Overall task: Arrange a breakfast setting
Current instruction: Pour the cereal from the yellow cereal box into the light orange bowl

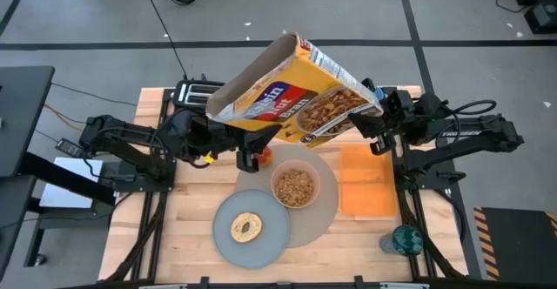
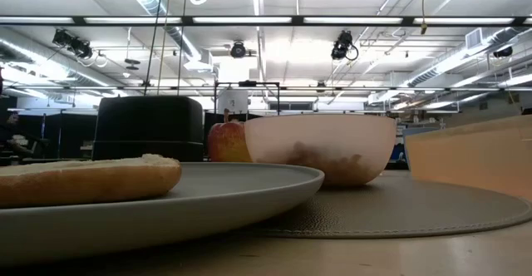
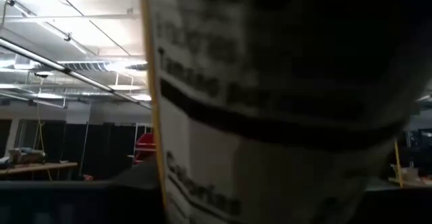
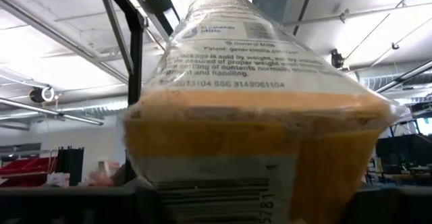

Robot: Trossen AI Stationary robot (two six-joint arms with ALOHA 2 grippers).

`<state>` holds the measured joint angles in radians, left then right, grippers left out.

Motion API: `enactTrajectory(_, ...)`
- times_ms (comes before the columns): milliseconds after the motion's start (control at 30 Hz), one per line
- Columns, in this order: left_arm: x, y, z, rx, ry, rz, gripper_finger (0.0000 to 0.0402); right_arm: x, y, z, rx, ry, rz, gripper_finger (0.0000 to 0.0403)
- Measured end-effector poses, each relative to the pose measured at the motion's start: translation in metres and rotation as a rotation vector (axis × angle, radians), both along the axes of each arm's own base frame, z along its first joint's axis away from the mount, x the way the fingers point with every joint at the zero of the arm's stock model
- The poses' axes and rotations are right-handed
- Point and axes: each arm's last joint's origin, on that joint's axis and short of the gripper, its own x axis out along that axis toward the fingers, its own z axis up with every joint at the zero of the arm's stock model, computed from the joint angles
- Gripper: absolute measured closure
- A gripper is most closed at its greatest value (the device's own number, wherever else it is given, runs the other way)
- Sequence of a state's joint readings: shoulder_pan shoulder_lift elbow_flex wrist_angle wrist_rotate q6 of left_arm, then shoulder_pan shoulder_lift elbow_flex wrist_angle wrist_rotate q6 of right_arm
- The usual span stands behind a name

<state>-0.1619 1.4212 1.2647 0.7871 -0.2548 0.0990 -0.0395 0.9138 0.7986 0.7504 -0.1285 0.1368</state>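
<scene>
High view, upper centre: yellow cereal box (image 1: 291, 87) spans both raised arms, right hand (image 1: 376, 115) pinching its base; left hand's grip unclear.

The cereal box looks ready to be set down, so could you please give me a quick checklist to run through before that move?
1. Cereal box held by right gripper at its bottom end: ok.
2. Left gripper hold on the box: cannot tell.
3. Bowl already holds cereal: ok.
4. Box's open end turned away from the bowl: ok.
5. Bagel on plate: ok.
6. Apple beside the bowl, under the box: not ok for lowering there.
</scene>
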Motion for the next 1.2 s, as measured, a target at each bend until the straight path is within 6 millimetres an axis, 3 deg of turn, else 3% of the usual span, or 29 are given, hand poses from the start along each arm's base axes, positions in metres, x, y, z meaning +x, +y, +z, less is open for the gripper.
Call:
enactTrajectory(233, -0.005, -0.004, 0.007, 0.017, 0.112, -0.018, 0.0365, -0.003, 0.000, -0.004, 0.021, 0.083, -0.009, 0.0198)
enactTrajectory(300, -0.011, -0.005, 0.011, 0.028, 0.164, -0.025, 0.0388, -0.006, 0.000, -0.006, 0.024, 0.121, -0.014, 0.0174)
enactTrajectory(500, -0.047, -0.005, 0.023, 0.014, 0.318, 0.016, 0.0386, -0.029, 0.000, 0.000, -0.002, 0.125, -0.047, 0.0101)
enactTrajectory(667, -0.080, -0.002, 0.023, -0.053, 0.467, 0.097, 0.0390, -0.054, -0.001, 0.005, -0.016, 0.112, -0.134, 0.0069)
enactTrajectory(800, -0.107, 0.001, 0.013, -0.131, 0.623, 0.186, 0.0391, -0.067, -0.002, 0.004, -0.001, 0.139, -0.203, 0.0066)
enactTrajectory(1000, -0.143, 0.007, -0.018, -0.284, 0.860, 0.422, 0.0392, -0.071, -0.003, 0.000, 0.023, 0.186, -0.234, 0.0066)
enactTrajectory(1200, -0.151, 0.012, -0.035, -0.335, 0.932, 0.579, 0.0392, -0.061, -0.005, -0.003, 0.030, 0.222, -0.265, 0.0067)
